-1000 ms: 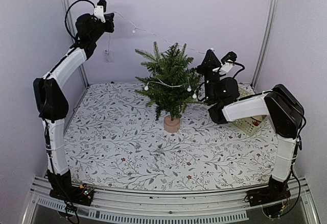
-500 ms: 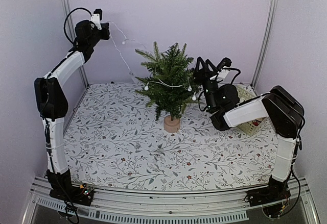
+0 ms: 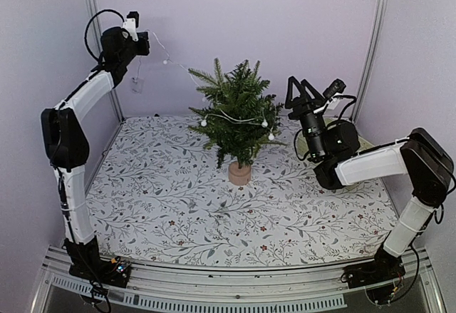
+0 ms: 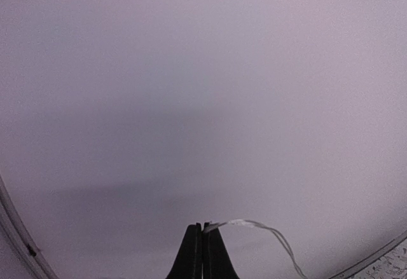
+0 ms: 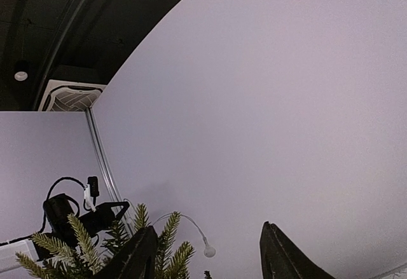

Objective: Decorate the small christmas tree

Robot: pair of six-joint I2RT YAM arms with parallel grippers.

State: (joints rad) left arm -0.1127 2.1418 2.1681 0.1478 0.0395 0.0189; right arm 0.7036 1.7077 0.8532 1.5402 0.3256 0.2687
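The left arm stands tall from the front-left corner, elbow bent, lifting the left gripper (image 3: 144, 40) high beside the back wall (image 3: 285, 21). In the left wrist view its fingers (image 4: 193, 255) are pressed flat together on a thin light string (image 4: 254, 224), which curves right and runs out of frame. Seen from above, the string drops from that gripper to the small christmas tree (image 3: 239, 110) and drapes across the branches, dotted with white bulbs (image 3: 263, 123). The tree stands upright on its tan base (image 3: 239, 173), mid-back on the floral table (image 3: 178, 206). The right arm lies low along the right side with its wrist turned upward. The right gripper (image 3: 302, 85) sits just right of the tree, apart from it, fingers spread with nothing between them. Its wrist view cuts the fingers off at the bottom edge and shows branch tips, one bulb and the left arm beyond. Something pale behind the right forearm is mostly hidden, possibly a container.
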